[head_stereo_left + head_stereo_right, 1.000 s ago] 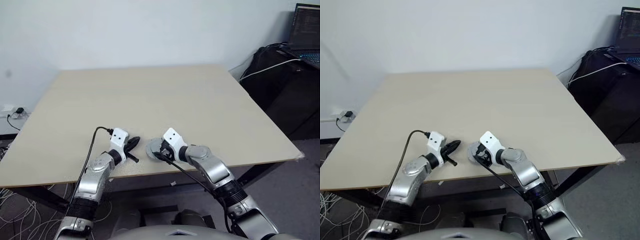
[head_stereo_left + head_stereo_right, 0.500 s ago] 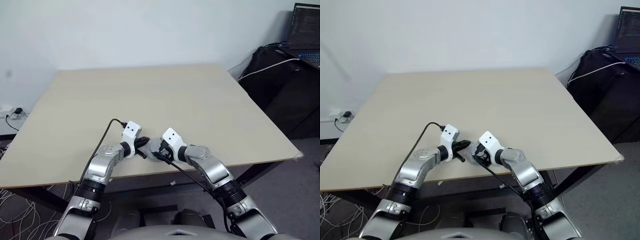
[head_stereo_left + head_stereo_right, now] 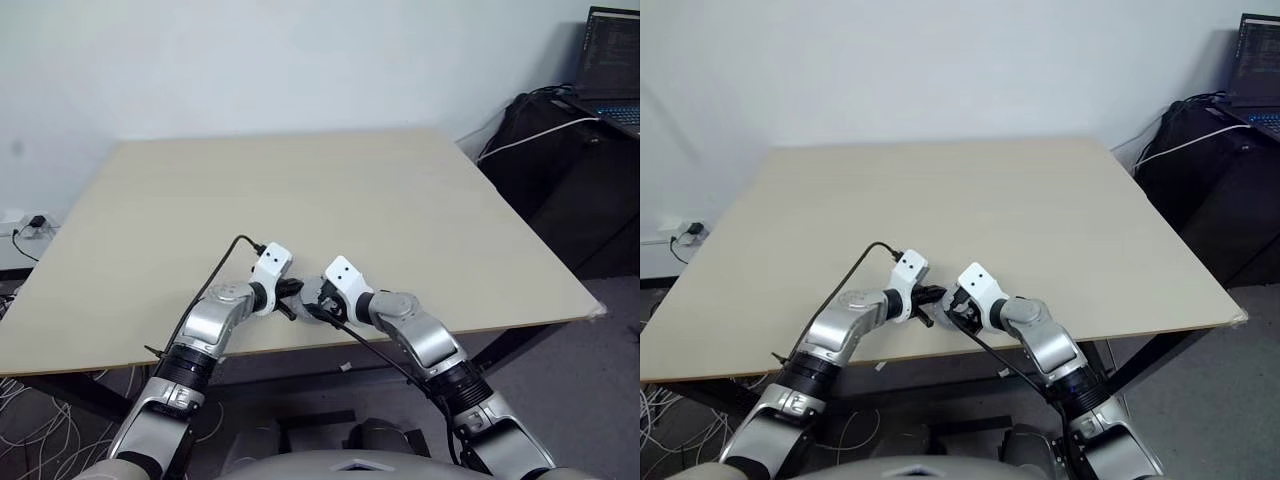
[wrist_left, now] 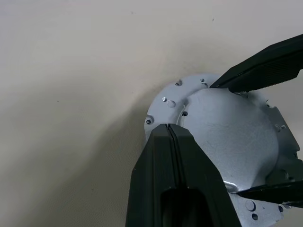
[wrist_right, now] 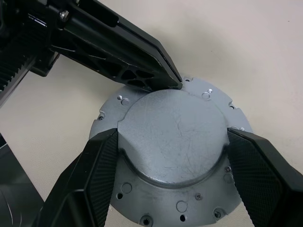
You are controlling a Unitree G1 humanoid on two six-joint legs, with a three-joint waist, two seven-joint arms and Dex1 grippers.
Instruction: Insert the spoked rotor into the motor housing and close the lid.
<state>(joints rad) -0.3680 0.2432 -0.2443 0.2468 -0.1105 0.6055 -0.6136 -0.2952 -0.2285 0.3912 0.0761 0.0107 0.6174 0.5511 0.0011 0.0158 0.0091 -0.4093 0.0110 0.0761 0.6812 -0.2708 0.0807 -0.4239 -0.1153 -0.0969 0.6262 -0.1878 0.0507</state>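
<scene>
Right wrist view: a round silver-grey metal assembly (image 5: 173, 156) is seen lying on the beige wooden table (image 3: 330, 190) near its front edge, a smooth raised dome in the middle and a flat flange with small screw holes around it. It is straddled by the right gripper (image 5: 173, 179), jaws set wide with one black ribbed finger (image 5: 92, 182) on each side of the dome, at or against its edge; whether pressure is applied cannot be told.

Change over the last second: the left gripper (image 4: 171, 128), which was parked to the left and apart from the part, has been swung in and tipped down. Its fingers are pressed together, nothing between them, and the joined tip is now set at the dome's edge where it meets the flange. The right gripper was not moved.

Reading: the dome is probably the lid, smooth face up, already seated on the motor housing. No copper windings and no spoked rotor can be made out, so insertion is presumed done, not confirmed. The closed left tip looks placed for a push or nudge to seat the lid while the part is steadied on the right.
</scene>
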